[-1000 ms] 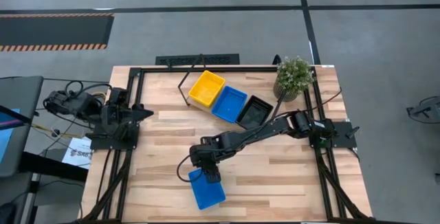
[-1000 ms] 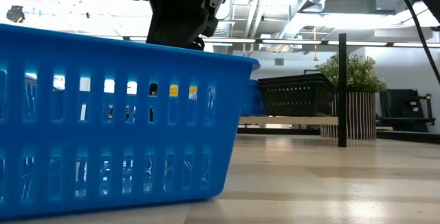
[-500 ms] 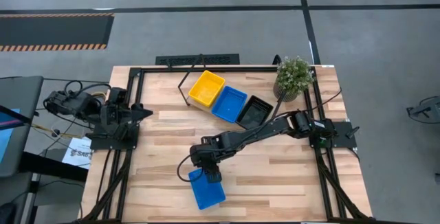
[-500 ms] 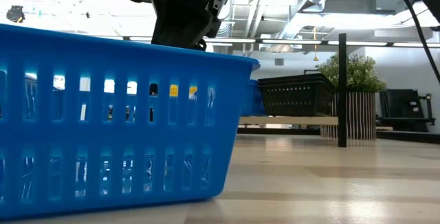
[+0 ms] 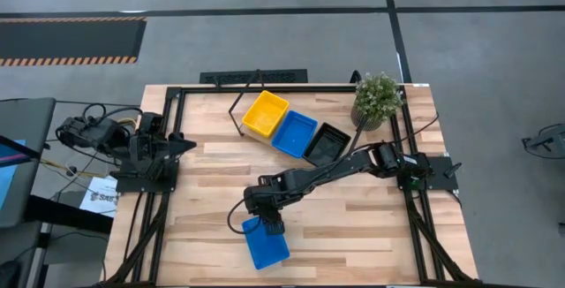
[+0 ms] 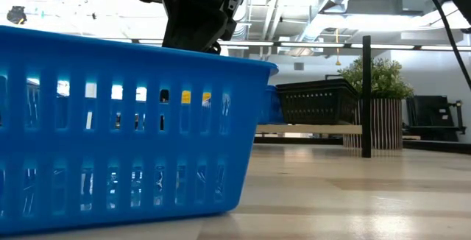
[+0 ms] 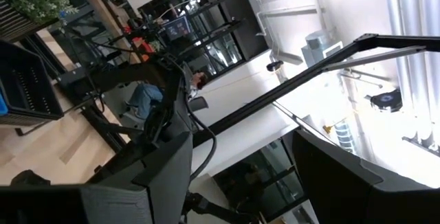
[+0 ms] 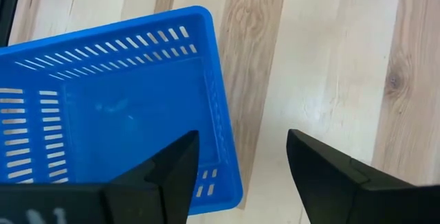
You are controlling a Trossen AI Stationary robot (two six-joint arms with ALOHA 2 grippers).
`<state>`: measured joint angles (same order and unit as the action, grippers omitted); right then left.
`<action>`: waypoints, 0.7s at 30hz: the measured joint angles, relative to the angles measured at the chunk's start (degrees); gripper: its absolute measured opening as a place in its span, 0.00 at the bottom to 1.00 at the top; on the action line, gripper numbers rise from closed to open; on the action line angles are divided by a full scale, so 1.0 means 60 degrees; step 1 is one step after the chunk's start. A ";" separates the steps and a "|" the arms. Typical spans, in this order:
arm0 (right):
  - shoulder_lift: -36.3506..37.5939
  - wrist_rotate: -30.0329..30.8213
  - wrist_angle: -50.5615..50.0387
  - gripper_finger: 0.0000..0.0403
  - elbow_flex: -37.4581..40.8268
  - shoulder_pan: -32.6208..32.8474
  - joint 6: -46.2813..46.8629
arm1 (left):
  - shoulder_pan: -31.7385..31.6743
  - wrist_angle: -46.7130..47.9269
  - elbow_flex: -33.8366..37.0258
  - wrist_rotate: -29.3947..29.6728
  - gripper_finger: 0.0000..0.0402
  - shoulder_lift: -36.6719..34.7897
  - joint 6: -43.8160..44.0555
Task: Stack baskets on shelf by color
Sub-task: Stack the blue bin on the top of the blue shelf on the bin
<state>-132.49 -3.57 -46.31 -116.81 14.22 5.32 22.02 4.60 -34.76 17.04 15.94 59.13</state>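
A blue basket (image 5: pixel 267 246) (image 6: pixel 110 122) (image 8: pixel 103 114) rests on its bottom on the table, close to the near edge. My right gripper (image 5: pixel 272 226) (image 8: pixel 240 162) (image 6: pixel 195 26) hovers open over its far end. One finger is above the inside and one outside, on either side of a side wall (image 8: pixel 223 141). The shelf (image 6: pixel 309 129) carries a yellow basket (image 5: pixel 265 114), a blue basket (image 5: pixel 294 133) and a black basket (image 5: pixel 327 144) (image 6: pixel 313 101) in a row. My left gripper (image 5: pixel 185 144) (image 7: pixel 240 176) waits open at the table's left side.
A potted plant (image 5: pixel 377 98) (image 6: pixel 379 78) stands at the far right corner, beside the shelf's black-basket end. Black frame rails (image 5: pixel 168 111) run along the table's edges. Bare wood (image 5: pixel 353 226) lies between the near basket and the shelf.
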 joint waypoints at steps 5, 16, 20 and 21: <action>-0.0312 -0.0074 -0.0019 0.59 0.0018 0.0000 0.0037 | 0.0000 0.0004 0.0000 0.0002 0.59 0.0000 -0.0004; -0.0608 -0.0168 -0.0263 0.56 0.0000 0.0069 0.0364 | 0.0000 -0.0010 0.0000 0.0022 0.59 0.0000 0.0084; -0.0608 -0.0164 -0.0271 0.43 0.0000 0.0062 0.0695 | 0.0001 -0.0002 0.0000 0.0022 0.59 0.0000 0.0083; -0.0608 -0.0164 -0.0295 0.38 0.0000 0.0062 0.0951 | 0.0000 -0.0004 0.0000 0.0022 0.59 0.0002 0.0136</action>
<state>-136.14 -4.56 -48.08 -116.81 14.59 11.03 22.02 4.58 -34.76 17.17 15.96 59.95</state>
